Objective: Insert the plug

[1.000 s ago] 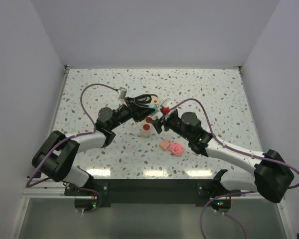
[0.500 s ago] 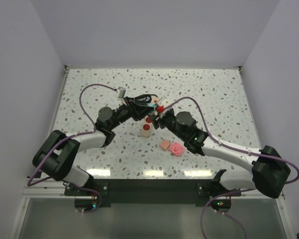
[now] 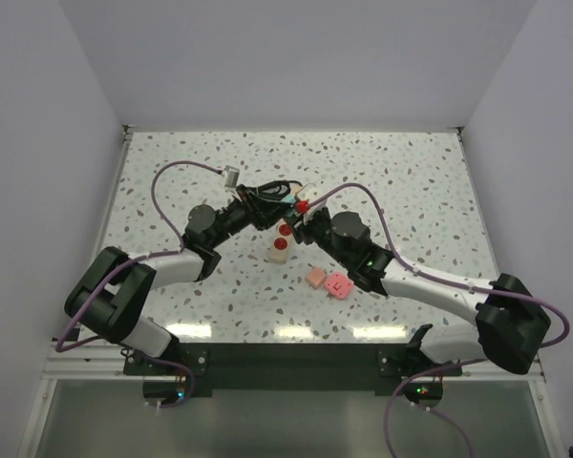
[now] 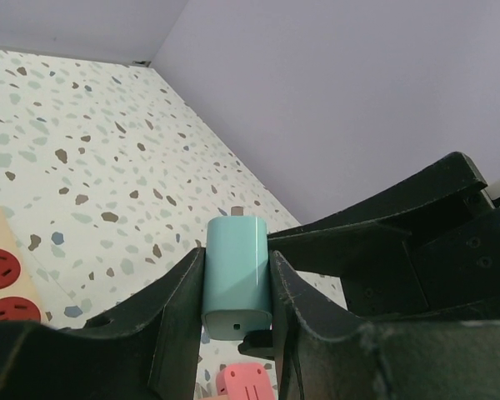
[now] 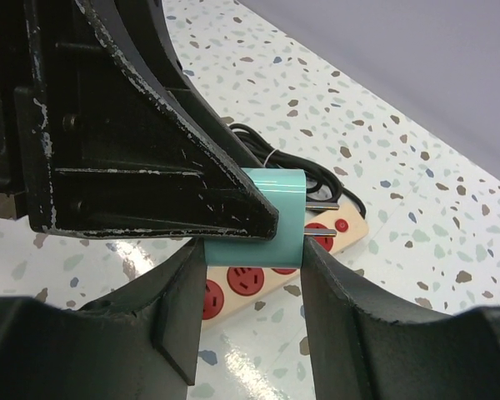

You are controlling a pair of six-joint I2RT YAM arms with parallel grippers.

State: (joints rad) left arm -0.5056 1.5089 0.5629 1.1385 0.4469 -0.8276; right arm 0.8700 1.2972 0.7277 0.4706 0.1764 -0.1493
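Where the two arms met above the far end of the power strip (image 3: 280, 245), the teal plug (image 5: 262, 217) sat clear of the worktop (image 3: 411, 181), pinched by both arms. The left hand (image 4: 236, 268) was clenched on its body, and the right hand (image 5: 252, 250) gripped it too. Its metal prongs (image 5: 318, 202) pointed sideways over the strip's red sockets (image 5: 242, 283). A black cable (image 5: 317, 179) lay just beyond the strip, and two pink blocks (image 3: 329, 281) lay near its near end.
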